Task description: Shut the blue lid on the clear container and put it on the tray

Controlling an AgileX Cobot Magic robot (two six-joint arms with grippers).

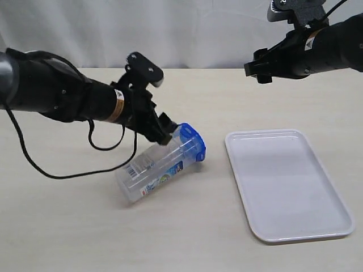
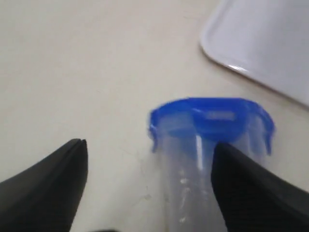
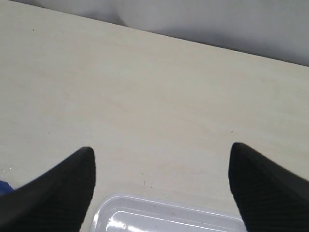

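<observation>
White flat plastic tray nearest; left of it, tall clear plastic canister tilted, blue snap-flap lid on. Only wrist views show left gripper and right gripper spread wide.

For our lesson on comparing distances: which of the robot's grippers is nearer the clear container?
Left. The left gripper is against the tilted container just below its blue lid; the right gripper hangs above the table's far side, beyond the tray.
</observation>
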